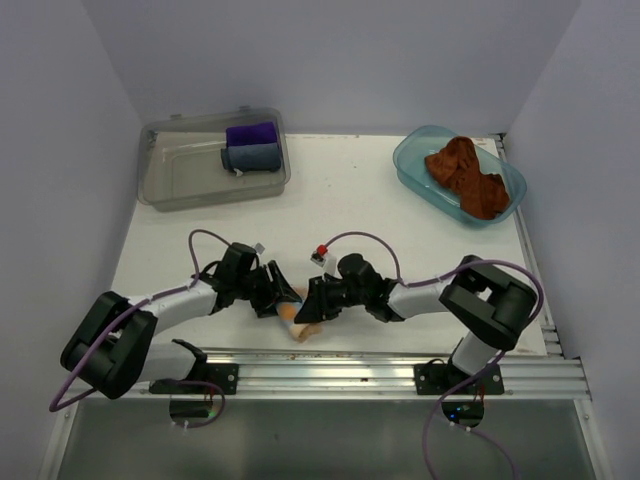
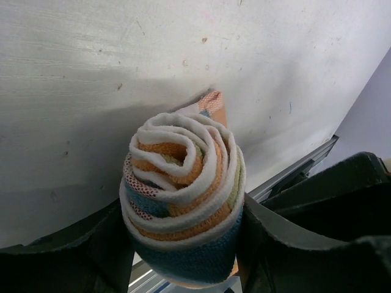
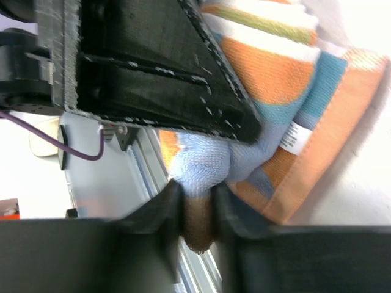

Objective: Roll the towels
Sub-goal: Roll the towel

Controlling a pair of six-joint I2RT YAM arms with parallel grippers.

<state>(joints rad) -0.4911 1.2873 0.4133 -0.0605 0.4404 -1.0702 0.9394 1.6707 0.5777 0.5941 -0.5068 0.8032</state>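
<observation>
The rolled patterned towel [image 2: 183, 207] shows a spiral of white, orange and pale blue bands, with a thin green stripe and a red-dotted edge; its hem is orange. At 1 o'clock on the white table [image 1: 350, 195], the rust-brown towel [image 1: 466, 175] is plain, in a translucent blue tub [image 1: 408, 165]. At 11 o'clock, a smoky clear bin [image 1: 165, 185] holds a purple cloth [image 1: 251, 133] and a grey-blue cloth [image 1: 252, 157].

text: none readable | tag [image 3: 297, 138] on patterned towel [image 3: 269, 67]: blurred

Overhead view from behind the arms [image 1: 170, 300], looking down across the whole bench [image 1: 350, 200], both wrist views very close on the same rolled towel [image 2: 183, 201]
</observation>
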